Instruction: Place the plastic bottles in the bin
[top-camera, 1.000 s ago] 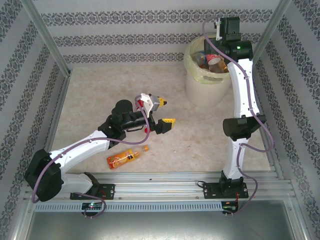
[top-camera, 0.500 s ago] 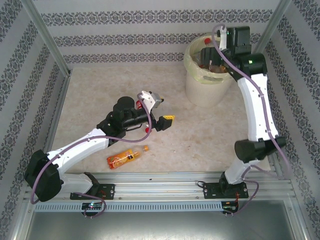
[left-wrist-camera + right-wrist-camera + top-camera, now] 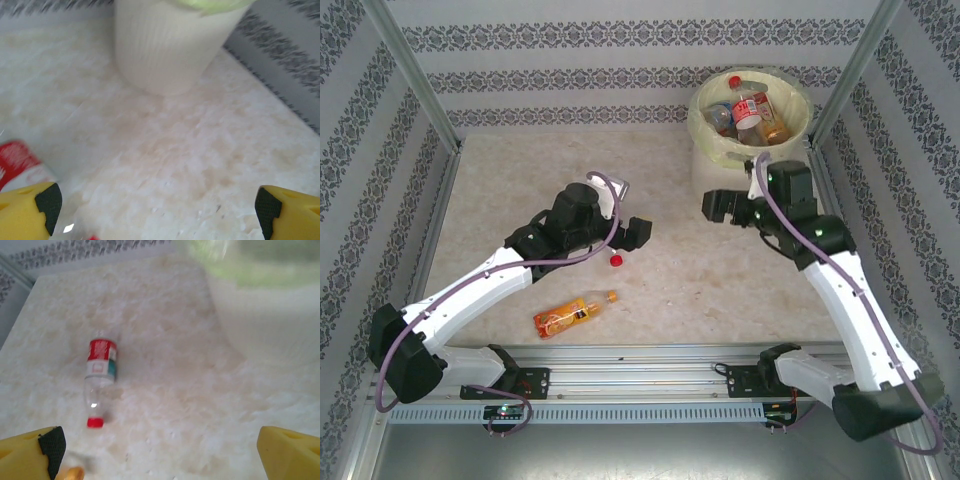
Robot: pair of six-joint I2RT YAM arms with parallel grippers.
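Left gripper (image 3: pixel 155 214): open. Its yellow fingers stand wide apart and we see bare table (image 3: pixel 700 290) in the gap.
Left arm (image 3: pixel 480 290): it runs from the near left corner diagonally toward the table's middle. The forearm is stretched low over the surface, and the wrist points the gripper toward the right edge and the bin.
Right gripper (image 3: pixel 160 452): open. Its fingers are spread to both sides of its wrist view with nothing between them.
Right arm (image 3: pixel 850 300): the elbow is folded back beyond the near right corner. The forearm climbs toward the far edge, and the wrist turns the gripper left, just in front of the bin.
Red-label bottle (image 3: pixel 100 371): it lies on its side near the table's middle, held by neither gripper. From above we see its red cap (image 3: pixel 616 260) just beside the left wrist, toward the near edge. In the left wrist view the red label sits close to the left finger.
Orange bottle (image 3: pixel 572 316): it lies on its side close to the near edge, left of the middle, apart from both grippers.
Bin (image 3: pixel 712 160): it stands upright in the far right corner, with a pale yellow-green liner (image 3: pixel 698 118) over its rim.
Bottles in the bin (image 3: pixel 750 105): we see several lying inside, one with a red cap and one orange. We cannot tell how many there are.
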